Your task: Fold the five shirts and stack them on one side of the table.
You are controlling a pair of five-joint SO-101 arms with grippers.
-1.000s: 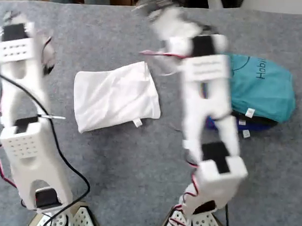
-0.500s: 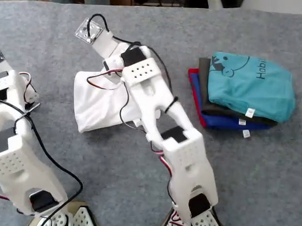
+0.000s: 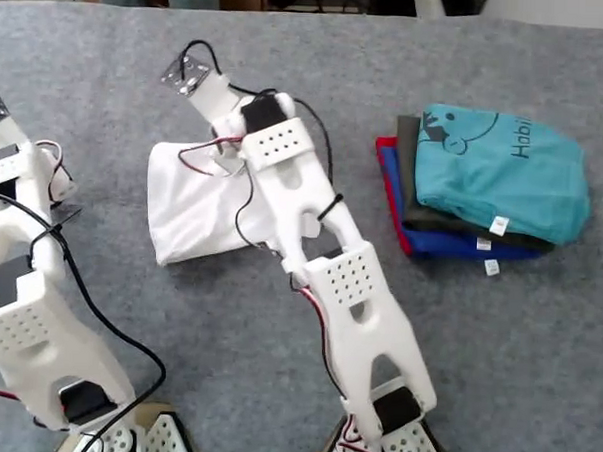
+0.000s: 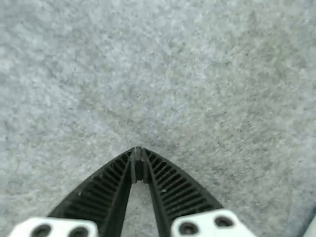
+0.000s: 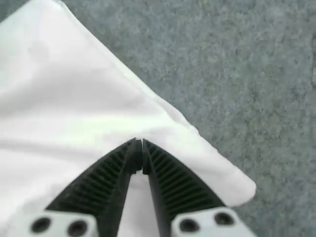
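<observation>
High view showed a grey felt table (image 3: 537, 336), the white shirt (image 3: 187, 216) left of centre and the stack (image 3: 494, 179) at right. The right gripper (image 5: 138, 144), over the shirt, and the left gripper (image 4: 137, 152) had fingers pressed together. The right arm had swung over from the stack.

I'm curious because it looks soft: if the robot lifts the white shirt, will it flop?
Probably floppy: the white shirt is soft folded cloth with rumpled edges, so it would likely droop and unfold. It looks light. The fuzzy table would likely grip it when pushed.
</observation>
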